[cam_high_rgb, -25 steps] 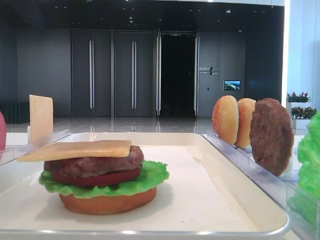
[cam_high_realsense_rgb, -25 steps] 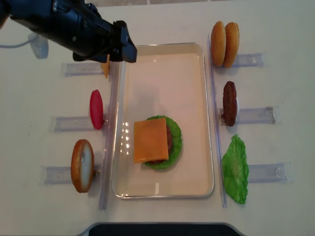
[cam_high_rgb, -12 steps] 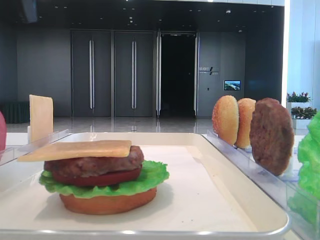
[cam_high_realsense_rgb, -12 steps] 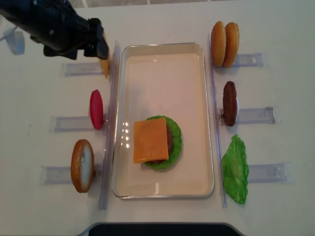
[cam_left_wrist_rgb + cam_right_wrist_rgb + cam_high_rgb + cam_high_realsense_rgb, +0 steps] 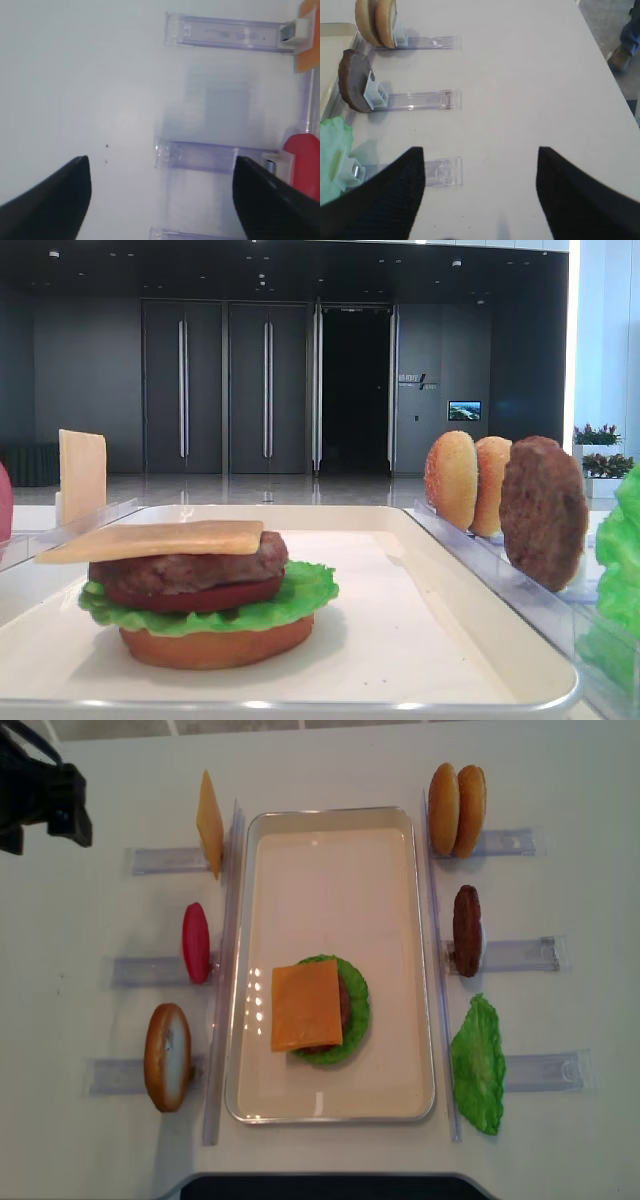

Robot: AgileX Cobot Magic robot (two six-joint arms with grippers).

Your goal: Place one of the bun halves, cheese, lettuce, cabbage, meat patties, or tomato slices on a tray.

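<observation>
Tray (image 5: 330, 840): stack of bun base, lettuce (image 5: 355, 1040), tomato, patty and cheese (image 5: 305, 1005) built, top bun (image 5: 167, 1057) outstanding in its rack, well below and right of the left gripper (image 5: 70, 815), moving splayed and empty; right gripper (image 5: 480, 185) likewise spread, holding nothing.

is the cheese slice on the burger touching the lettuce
Apart: the low side view shows the cheese slice resting on the patty, which holds it above the lettuce.

The tray (image 5: 330, 818) looks smooth, glossy cream plastic. The racks (image 5: 422, 99) are clear glossy plastic. The meat patty (image 5: 543, 510) is rough and grainy; the tomato slice (image 5: 196, 942) is glossy red.
</observation>
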